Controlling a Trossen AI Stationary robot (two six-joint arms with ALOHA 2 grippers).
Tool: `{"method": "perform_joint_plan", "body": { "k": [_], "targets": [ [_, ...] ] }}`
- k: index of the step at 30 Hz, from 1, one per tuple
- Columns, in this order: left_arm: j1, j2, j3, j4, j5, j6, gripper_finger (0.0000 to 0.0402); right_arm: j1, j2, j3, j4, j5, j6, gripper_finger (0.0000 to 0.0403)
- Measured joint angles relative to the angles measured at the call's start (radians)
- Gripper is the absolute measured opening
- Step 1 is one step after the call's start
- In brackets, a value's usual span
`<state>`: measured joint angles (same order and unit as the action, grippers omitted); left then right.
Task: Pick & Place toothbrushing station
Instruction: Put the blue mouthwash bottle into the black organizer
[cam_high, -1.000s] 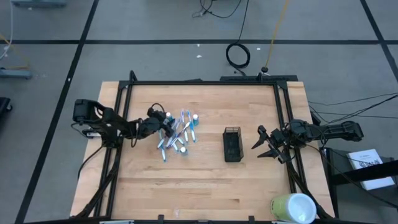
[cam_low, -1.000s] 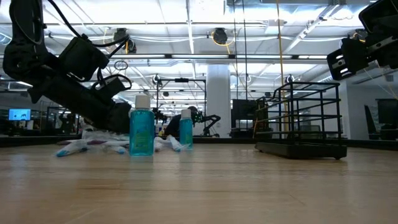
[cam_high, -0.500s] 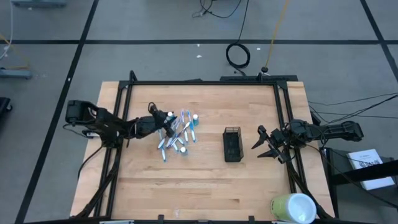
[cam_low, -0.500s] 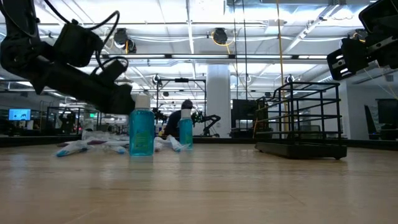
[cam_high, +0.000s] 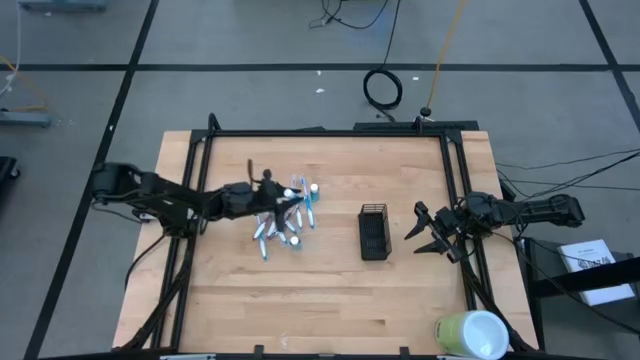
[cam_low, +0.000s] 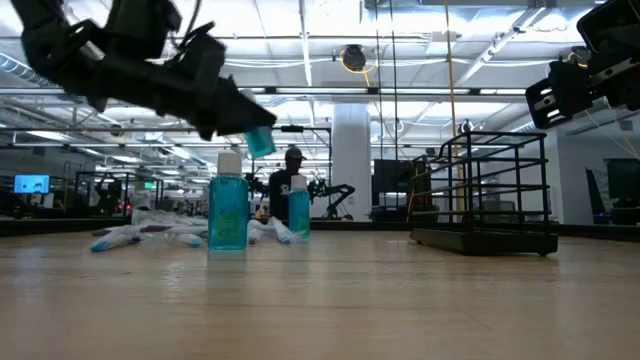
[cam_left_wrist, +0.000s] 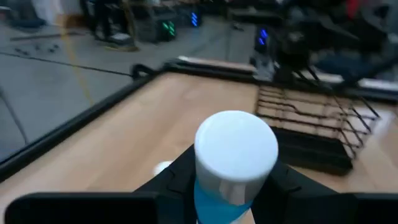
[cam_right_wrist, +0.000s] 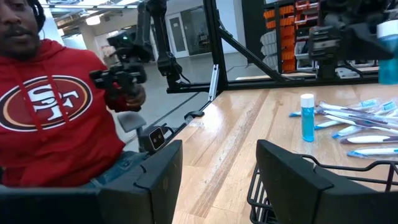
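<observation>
High view: left gripper (cam_high: 268, 187) sits over the pile of brushes (cam_high: 283, 222) and tubes, clamped on one bottle (cam_high: 262, 184). Holder (cam_high: 374, 231) lies well off beyond its tips, near the right gripper (cam_high: 432, 232), which waits with jaws wide.

Low view: bottle (cam_low: 260, 141) hangs tilted in the left gripper (cam_low: 245, 118), clear of the table, above two upright bottles (cam_low: 228, 212).

Left wrist: fingers (cam_left_wrist: 180, 174) pinch just below the white cap (cam_left_wrist: 236, 149), holder (cam_left_wrist: 311, 124) straight ahead, likely the drop target.

Right wrist: fingers (cam_right_wrist: 158, 171) wide apart, nothing between; person in a red hoodie (cam_right_wrist: 56, 118) beyond.
</observation>
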<state>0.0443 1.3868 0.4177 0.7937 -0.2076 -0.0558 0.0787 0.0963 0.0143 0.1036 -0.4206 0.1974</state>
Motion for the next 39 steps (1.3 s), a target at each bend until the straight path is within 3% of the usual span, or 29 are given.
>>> {"method": "perform_joint_plan", "body": {
  "k": [3, 9, 16, 25, 33, 37, 39],
  "targets": [
    [-0.044, 0.022, 0.081, -0.081, 0.0, 0.021, 0.0109, 0.0, 0.0, 0.0, 0.0, 0.0, 0.0, 0.0196],
    [-0.124, 0.097, 0.199, -0.088, 0.0, 0.035, 0.011, 0.0, 0.0, 0.0, 0.017, 0.038, -0.005, 0.0196],
    [-0.189, 0.242, 0.32, -0.091, 0.0, 0.03, 0.011, 0.0, 0.0, 0.0, 0.191, 0.107, 0.097, 0.0196],
    [-0.22, 0.442, 0.483, -0.1, 0.0, -0.001, 0.011, 0.001, 0.0, 0.0, 0.44, 0.105, 0.078, 0.0196],
    [-0.222, 0.515, 0.636, -0.305, 0.032, 0.001, 0.0111, 0.001, 0.007, 0.0, 0.398, 0.105, 0.09, 0.0196],
    [-0.222, 0.52, 0.661, -0.33, 0.035, 0.04, 0.0111, 0.002, 0.015, 0.0, 0.381, 0.105, 0.081, 0.0196],
    [-0.222, 0.52, 0.661, -0.326, 0.035, 0.054, 0.0111, 0.003, 0.018, 0.0, 0.42, 0.167, 0.045, 0.0196]
  ]
}}
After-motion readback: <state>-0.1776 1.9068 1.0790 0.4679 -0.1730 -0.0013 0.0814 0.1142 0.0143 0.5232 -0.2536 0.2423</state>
